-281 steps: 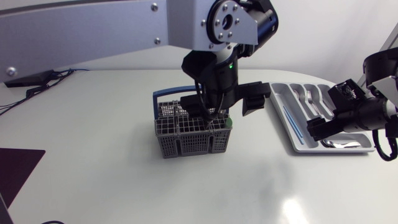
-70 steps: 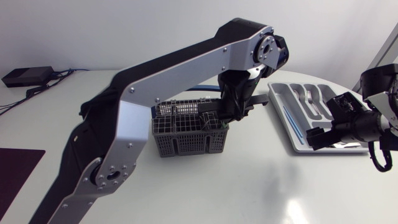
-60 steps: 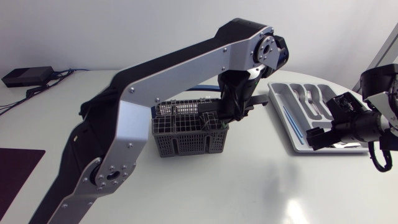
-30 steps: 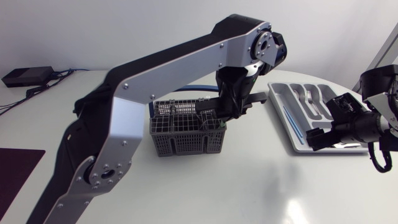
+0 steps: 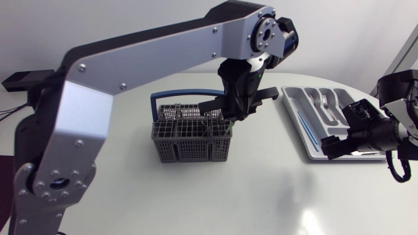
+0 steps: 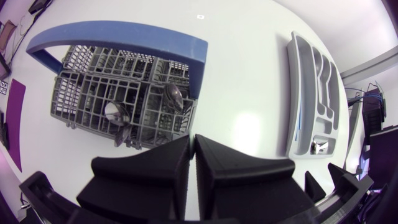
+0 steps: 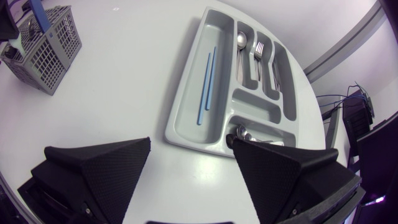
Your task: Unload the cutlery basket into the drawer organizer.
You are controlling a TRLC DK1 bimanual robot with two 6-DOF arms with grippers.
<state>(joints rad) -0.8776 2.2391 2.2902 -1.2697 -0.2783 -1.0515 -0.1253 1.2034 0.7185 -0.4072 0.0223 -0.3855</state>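
Note:
The grey wire cutlery basket (image 5: 189, 138) with a blue handle (image 6: 124, 34) stands mid-table. My left gripper (image 5: 232, 114) hangs shut just above the basket's right end; in the left wrist view its fingers (image 6: 192, 140) meet with nothing visible between them. Spoons (image 6: 174, 96) stand in the basket's near compartments. The grey drawer organizer (image 5: 294, 112) lies at the right. My right gripper (image 5: 343, 127) hovers open over its near end; in the right wrist view (image 7: 191, 146) the organizer (image 7: 189, 115) lies ahead, holding two blue sticks (image 7: 206, 78), a spoon (image 7: 241, 40) and forks (image 7: 259, 50).
My left arm (image 5: 144, 59) arches high across the table from the left edge. The organizer's small front compartment holds more spoons (image 7: 245, 132). The basket (image 7: 43, 53) stands well apart from the organizer, with bare tabletop between them.
My left arm has lifted and swung its elbow up, and its gripper has drifted slightly left. The basket has shifted a little to the left. My right arm has kept still.

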